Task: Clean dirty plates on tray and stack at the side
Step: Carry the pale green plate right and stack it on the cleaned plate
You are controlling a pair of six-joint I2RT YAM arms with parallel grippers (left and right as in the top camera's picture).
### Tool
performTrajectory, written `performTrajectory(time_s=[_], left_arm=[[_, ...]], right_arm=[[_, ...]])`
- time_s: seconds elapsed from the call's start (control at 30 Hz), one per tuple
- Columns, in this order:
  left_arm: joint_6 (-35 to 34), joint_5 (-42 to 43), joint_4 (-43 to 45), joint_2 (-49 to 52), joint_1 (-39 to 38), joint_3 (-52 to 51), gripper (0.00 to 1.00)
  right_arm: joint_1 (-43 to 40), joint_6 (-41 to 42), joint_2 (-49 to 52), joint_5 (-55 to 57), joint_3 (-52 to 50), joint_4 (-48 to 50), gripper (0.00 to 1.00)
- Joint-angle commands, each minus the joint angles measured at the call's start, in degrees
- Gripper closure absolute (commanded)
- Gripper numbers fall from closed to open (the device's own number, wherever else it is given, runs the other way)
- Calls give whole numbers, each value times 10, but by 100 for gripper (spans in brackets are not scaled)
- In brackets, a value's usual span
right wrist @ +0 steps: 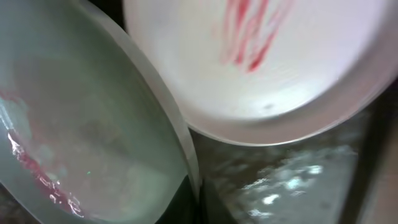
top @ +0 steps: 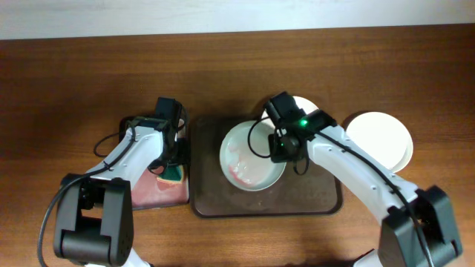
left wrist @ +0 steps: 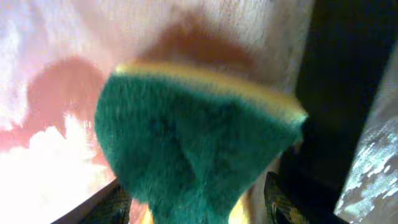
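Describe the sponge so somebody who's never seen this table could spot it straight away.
On the wooden table, find the dark tray in the middle; a pinkish mat lies just left of it. The sponge is over the mat's right edge, in the left end effector. It is the only dark green thing, with a yellow layer, whereas the plates nearby are pale.

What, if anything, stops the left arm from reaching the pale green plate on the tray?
Probably nothing; likely yes. The left end effector, holding the sponge, sits beside the tray, and the green plate lies open on its left. The right end effector is at its right rim.
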Motion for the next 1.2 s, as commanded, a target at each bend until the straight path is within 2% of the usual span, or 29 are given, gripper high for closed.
performTrajectory(time_s=[0.0, 0.2, 0.23, 0.3, 0.37, 0.4, 0.47, 0.57, 0.63, 0.67, 0.7, 0.77, 0.9, 1.1, 1.13, 1.17], left_arm=[[2, -35, 26, 11, 5, -4, 31], [-2, -39, 51, 44, 8, -4, 30], [-2, -39, 56, 47, 8, -4, 34], [-2, -39, 65, 47, 8, -4, 51], [-2, -39, 77, 47, 9, -4, 82], [-2, -39, 79, 47, 9, -3, 91], [-2, -41, 82, 47, 9, -3, 100], [23, -41, 82, 46, 9, 12, 100], [36, -44, 64, 43, 9, 35, 100], [36, -45, 53, 43, 9, 43, 93], [35, -42, 38, 43, 8, 52, 65], [35, -17, -8, 43, 8, 54, 36], [35, 31, -74, 43, 8, 53, 33], [35, 33, -123, 43, 8, 52, 30], [35, 33, -124, 43, 8, 52, 33], [35, 33, -124, 43, 8, 52, 41]], right_arm=[[4, -12, -48, 106, 28, -16, 96], [7, -27, -91, 153, 30, -26, 96], [9, -27, -91, 161, 30, -26, 96], [24, -27, -91, 200, 30, -30, 96], [55, -32, -91, 270, 31, -32, 96], [71, -31, -91, 298, 31, -32, 96], [97, -31, -91, 341, 31, -32, 96], [145, -31, -91, 407, 31, -32, 96], [154, -31, -91, 406, 31, -32, 96], [154, -31, -91, 406, 31, -32, 96], [154, -31, -91, 407, 31, -32, 96], [154, -31, -91, 407, 31, -30, 96], [154, -31, -91, 407, 31, -30, 96], [154, -31, -91, 406, 34, -32, 96], [154, -31, -91, 406, 34, -32, 96], [154, -31, -91, 406, 34, -33, 96]])
